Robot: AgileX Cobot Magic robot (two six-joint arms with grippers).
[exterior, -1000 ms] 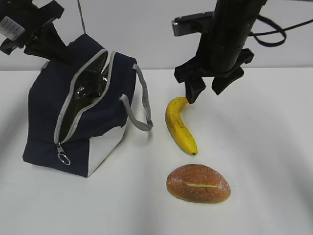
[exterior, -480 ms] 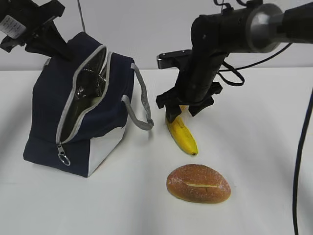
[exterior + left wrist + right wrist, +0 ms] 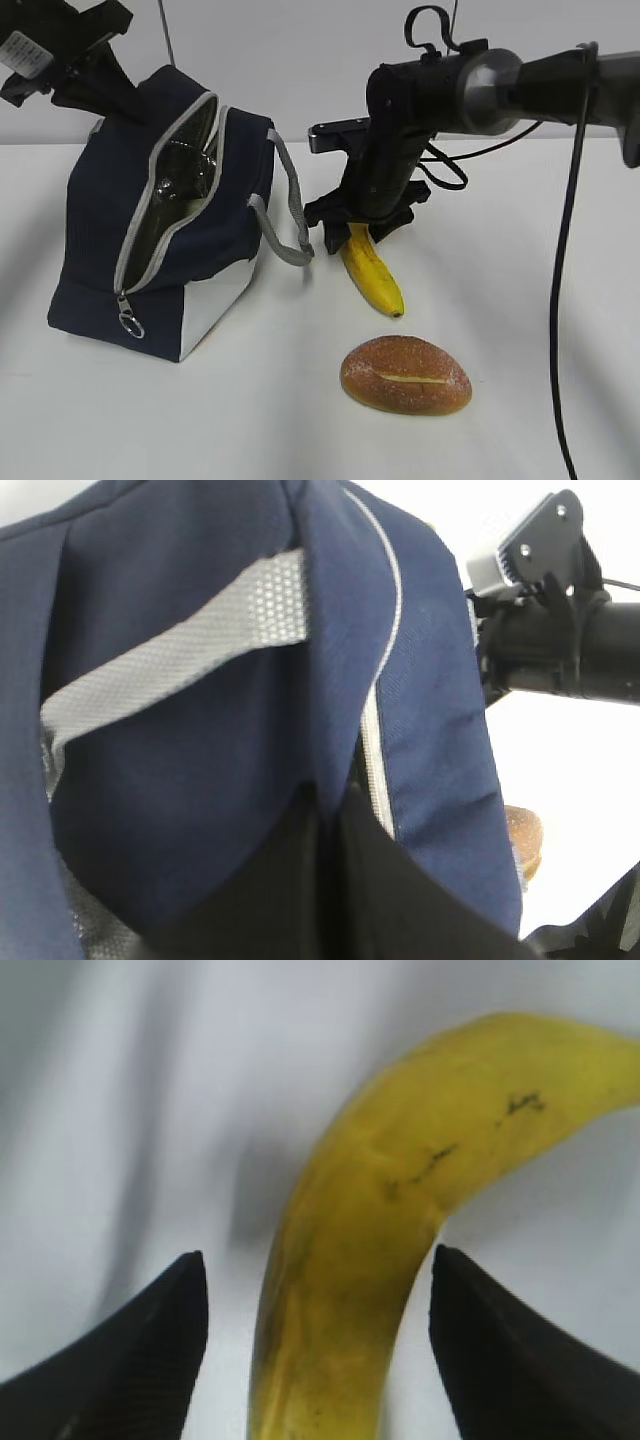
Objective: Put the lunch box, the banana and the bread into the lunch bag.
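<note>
The navy lunch bag (image 3: 215, 215) stands at the left with its zipper open. My left gripper (image 3: 95, 85) is shut on the bag's top fabric; in the left wrist view the gripper (image 3: 330, 810) pinches the navy cloth (image 3: 200, 780). The banana (image 3: 372, 275) lies on the table right of the bag. My right gripper (image 3: 360, 232) is open and straddles its far end; in the right wrist view the banana (image 3: 370, 1240) sits between the fingers (image 3: 150, 1350), apart from both. The bread (image 3: 405, 375) lies in front of the banana. The lunch box is out of view.
The bag's grey loop handle (image 3: 290, 215) hangs toward the banana, close to my right gripper. The ring pull (image 3: 129, 322) hangs at the bag's front corner. The right arm's cable (image 3: 560, 300) hangs down at the right. The bread's edge shows past the bag in the left wrist view (image 3: 522, 838).
My right gripper has come down and leftward from above the banana and now straddles its far end near the table. The left gripper and bag have hardly moved.
</note>
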